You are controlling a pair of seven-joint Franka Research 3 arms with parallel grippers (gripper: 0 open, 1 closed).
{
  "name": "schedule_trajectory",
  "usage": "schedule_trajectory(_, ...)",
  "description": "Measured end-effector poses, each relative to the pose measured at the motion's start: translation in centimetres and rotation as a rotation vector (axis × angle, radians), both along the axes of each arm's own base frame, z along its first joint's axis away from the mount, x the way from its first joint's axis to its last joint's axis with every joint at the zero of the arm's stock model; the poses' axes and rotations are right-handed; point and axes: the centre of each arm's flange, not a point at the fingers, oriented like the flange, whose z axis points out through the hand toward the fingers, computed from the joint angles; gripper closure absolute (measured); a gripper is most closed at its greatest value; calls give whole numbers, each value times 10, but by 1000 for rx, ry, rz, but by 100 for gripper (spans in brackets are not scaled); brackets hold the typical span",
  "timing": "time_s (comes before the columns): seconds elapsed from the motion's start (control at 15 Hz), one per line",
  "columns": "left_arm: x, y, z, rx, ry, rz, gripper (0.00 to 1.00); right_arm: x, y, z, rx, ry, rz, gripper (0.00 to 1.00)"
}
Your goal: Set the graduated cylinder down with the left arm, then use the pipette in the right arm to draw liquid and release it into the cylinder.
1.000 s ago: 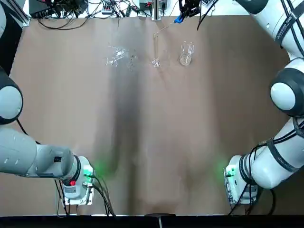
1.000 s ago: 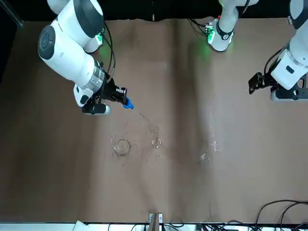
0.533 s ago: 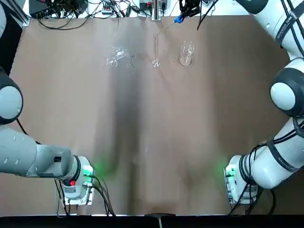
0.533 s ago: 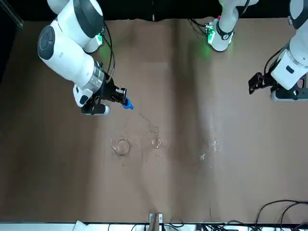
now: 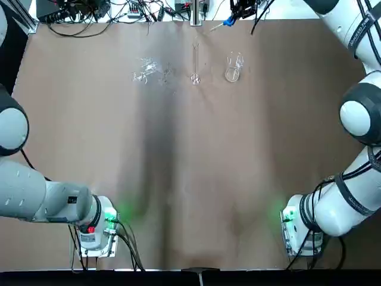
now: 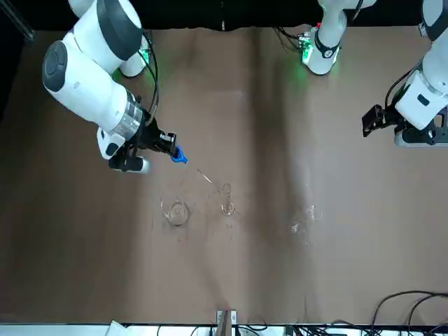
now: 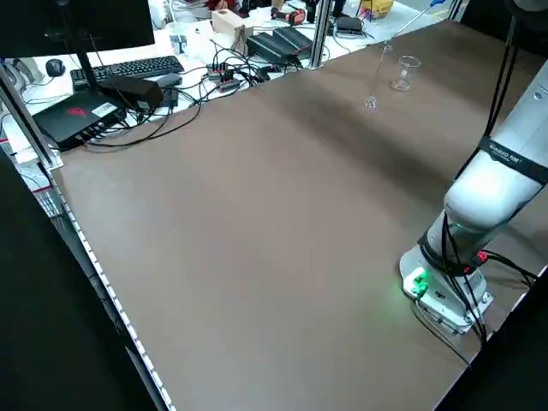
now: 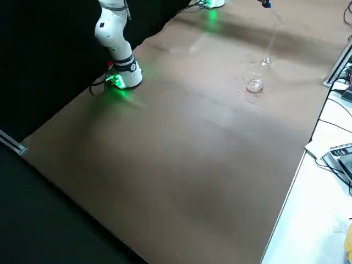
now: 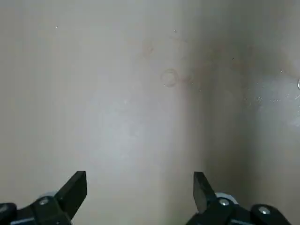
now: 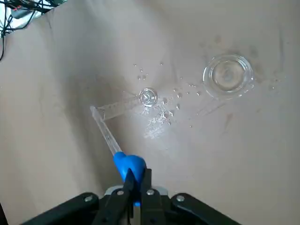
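Since the earlier frame, the right gripper (image 10: 138, 180) and the pipette (image 10: 108, 133) have shifted outward to the robot's right, so the tip no longer lines up over the graduated cylinder (image 5: 195, 64). Cylinder same spot, upright on its foot on the desk (image 5: 202, 179), between the clear beaker (image 5: 233, 70) and the small glass pieces (image 5: 147, 69). Beaker on its right, pieces on its left, touching neither.

Right gripper: above the far part of the desk, fingers closed on the blue bulb (image 10: 130, 165), pipette slanting down from it, tip angled toward the cylinder. Top and front views show a gap between tip and cylinder mouth. Can't tell if liquid is inside the pipette.

Left gripper (image 9: 140, 183): fingers wide apart, nothing held, over the left part of the desk, well apart from the cylinder. Droplets (image 10: 172, 112) scattered on the desk near the cylinder foot.
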Motion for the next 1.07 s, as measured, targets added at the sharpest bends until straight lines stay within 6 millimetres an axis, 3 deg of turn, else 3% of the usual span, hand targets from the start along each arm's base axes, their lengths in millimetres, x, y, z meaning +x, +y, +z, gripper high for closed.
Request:
schedule_trajectory(0.4, 1, 4, 0, 0, 0, 7, 0, 9, -28, 3, -4, 15, -36, 93)
schedule_trajectory(1.07, 0, 4, 0, 0, 0, 7, 0, 38, -135, -14, -32, 35, 6, 93)
